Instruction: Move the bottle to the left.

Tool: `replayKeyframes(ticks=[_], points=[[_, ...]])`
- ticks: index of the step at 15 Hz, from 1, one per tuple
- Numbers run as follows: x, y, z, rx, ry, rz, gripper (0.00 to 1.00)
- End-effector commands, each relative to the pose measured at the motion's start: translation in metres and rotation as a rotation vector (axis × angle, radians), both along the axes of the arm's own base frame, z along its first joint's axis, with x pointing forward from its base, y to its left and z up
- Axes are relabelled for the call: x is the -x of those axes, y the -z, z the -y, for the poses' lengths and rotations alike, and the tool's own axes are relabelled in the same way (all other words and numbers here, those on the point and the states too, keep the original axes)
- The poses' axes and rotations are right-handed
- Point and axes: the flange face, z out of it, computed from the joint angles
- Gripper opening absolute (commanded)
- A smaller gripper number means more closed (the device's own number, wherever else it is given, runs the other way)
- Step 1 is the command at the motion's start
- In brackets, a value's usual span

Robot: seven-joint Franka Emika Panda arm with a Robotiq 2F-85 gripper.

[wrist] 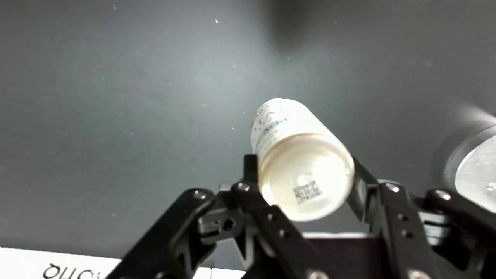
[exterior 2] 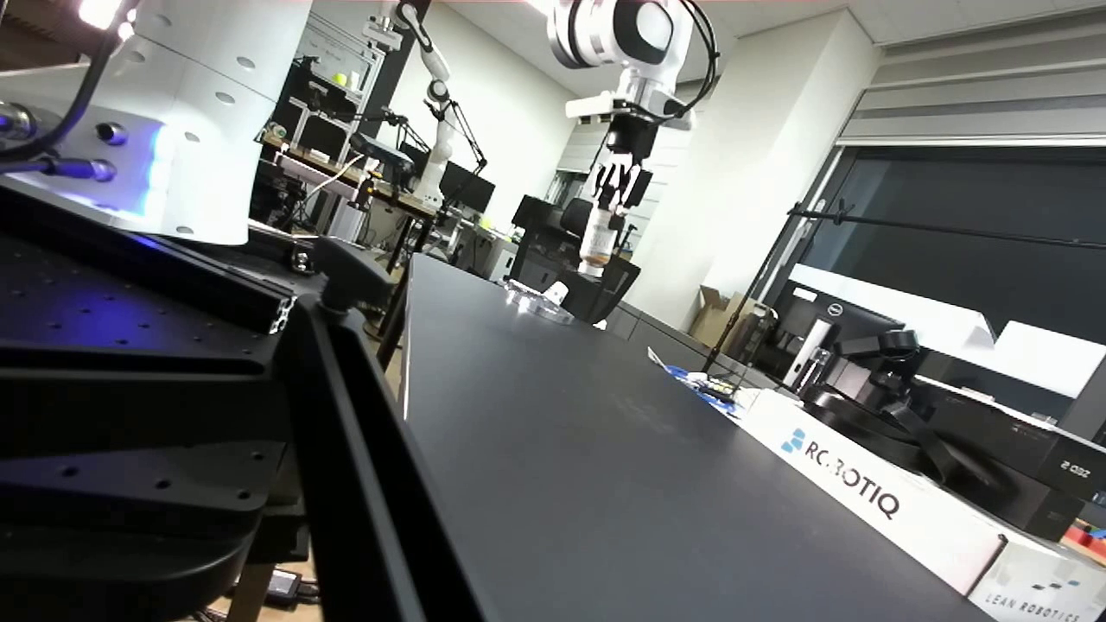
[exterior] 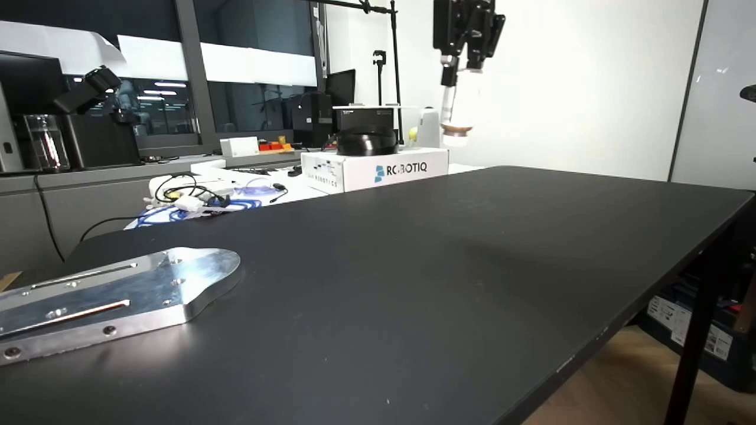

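The bottle (exterior: 456,112) is a small whitish cylinder with a pale printed label. In both exterior views it hangs in the air above the black table, slightly tilted, with amber contents at its lower end above a white cap; it also shows in an exterior view (exterior 2: 599,235). In the wrist view the bottle (wrist: 308,178) has its round base with a small printed code facing the camera. My gripper (wrist: 304,166) has one finger on each side of the base end and is shut on it. The gripper (exterior: 464,65) is near the top edge of an exterior view.
The black table (exterior: 384,307) lies below. A shiny metal plate (exterior: 147,289) rests on it, also in an exterior view (exterior 2: 540,302). A white Robotiq box (exterior 2: 864,484) stands along one edge. A round metal part (wrist: 480,170) shows at the wrist view's right.
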Motion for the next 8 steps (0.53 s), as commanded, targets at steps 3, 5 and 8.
replayKeyframes(ticks=[3,5,8], points=[[-0.072,-0.004,-0.101,-0.021,-0.154,0.022,0.30],[-0.082,-0.002,-0.146,-0.034,-0.240,0.010,0.30],[-0.084,0.001,-0.215,-0.047,-0.371,-0.025,0.30]])
